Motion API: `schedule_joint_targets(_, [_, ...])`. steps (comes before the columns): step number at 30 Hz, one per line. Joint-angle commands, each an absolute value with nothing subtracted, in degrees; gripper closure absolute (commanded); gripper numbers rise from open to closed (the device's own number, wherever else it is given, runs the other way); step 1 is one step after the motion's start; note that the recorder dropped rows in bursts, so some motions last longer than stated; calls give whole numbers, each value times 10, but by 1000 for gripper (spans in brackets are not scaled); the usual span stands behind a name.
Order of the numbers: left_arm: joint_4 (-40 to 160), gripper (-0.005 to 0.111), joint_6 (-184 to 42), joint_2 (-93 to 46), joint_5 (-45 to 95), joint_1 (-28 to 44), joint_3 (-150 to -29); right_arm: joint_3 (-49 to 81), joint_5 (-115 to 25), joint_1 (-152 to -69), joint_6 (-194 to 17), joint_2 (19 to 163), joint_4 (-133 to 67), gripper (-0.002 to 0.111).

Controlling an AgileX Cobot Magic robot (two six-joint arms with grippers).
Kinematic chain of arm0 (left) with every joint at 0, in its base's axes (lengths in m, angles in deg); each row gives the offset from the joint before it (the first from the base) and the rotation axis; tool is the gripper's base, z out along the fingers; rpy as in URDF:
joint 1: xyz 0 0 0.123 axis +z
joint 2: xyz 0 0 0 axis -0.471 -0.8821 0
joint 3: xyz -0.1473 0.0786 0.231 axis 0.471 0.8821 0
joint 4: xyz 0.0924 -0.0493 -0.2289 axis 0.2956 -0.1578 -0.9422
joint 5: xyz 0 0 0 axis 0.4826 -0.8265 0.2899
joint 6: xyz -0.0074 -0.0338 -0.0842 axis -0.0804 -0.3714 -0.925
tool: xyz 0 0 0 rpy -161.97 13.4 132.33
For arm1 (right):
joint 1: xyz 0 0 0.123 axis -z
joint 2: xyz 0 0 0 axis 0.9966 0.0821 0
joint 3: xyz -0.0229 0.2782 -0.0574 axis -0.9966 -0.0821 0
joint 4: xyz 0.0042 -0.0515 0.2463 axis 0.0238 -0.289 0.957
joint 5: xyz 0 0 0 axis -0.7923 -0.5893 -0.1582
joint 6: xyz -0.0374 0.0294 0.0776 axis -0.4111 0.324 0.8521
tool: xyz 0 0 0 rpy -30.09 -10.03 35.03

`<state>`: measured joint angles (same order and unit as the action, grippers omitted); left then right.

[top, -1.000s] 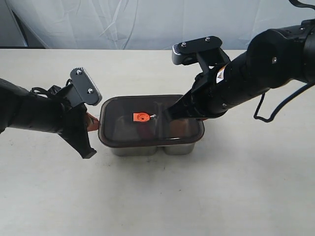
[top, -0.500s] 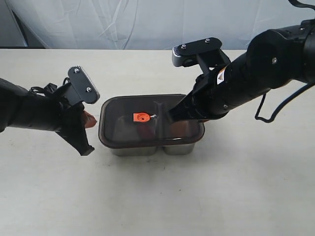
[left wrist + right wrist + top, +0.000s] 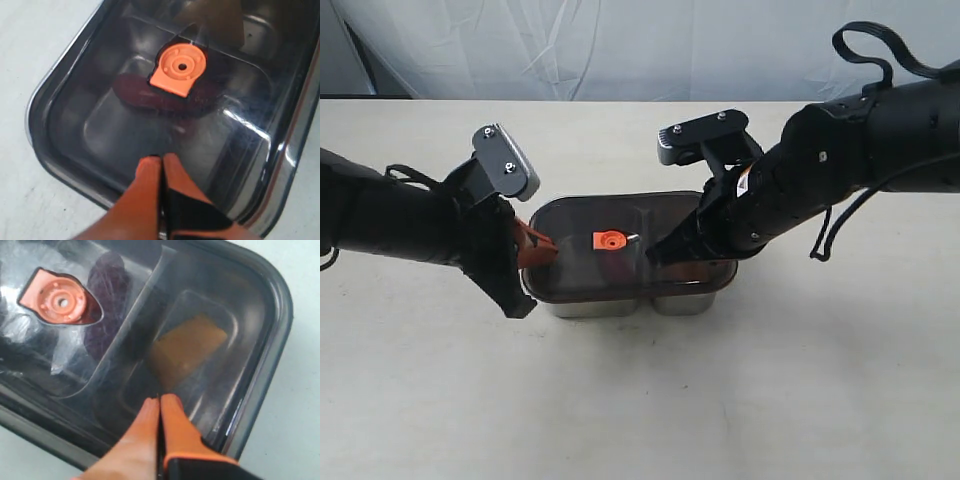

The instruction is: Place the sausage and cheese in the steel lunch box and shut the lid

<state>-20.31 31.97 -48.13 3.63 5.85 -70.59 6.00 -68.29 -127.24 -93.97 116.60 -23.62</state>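
The steel lunch box [image 3: 610,303] stands mid-table with the dark translucent lid [image 3: 575,275] lying on top, its orange valve tab [image 3: 607,240] near the middle. Through the lid the sausage [image 3: 134,93] shows as a dark red shape under the tab, and the cheese [image 3: 186,347] as a dull yellow block in the other compartment. My left gripper [image 3: 548,247] is shut and empty, its orange tips over the lid's left part. Also shut and empty, my right gripper [image 3: 660,250] has its tips over the lid's right part; whether either touches the lid is unclear.
The box sits on a pale table [image 3: 640,400]. A white backdrop [image 3: 620,45] runs along the far edge. A black cable [image 3: 865,45] loops above the right arm.
My left gripper has swung from beside the box's left end to over the lid. The right arm has lowered, its tips staying over the lid. The lid and box have not moved.
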Motion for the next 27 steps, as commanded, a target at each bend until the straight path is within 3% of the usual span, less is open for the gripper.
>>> schedule_joint_targets(1, [-196,107,322,-532,28,56,-703,59,-685,-1271,-940,1187,-236,108])
schedule_joint_targets(20, [-184,107,322,-530,18,56,-708,52,-683,-1271,-938,1220,-234,108])
schedule_joint_targets(27, [-189,107,322,-467,20,56,-718,52,-664,-1271,-937,1187,-234,108])
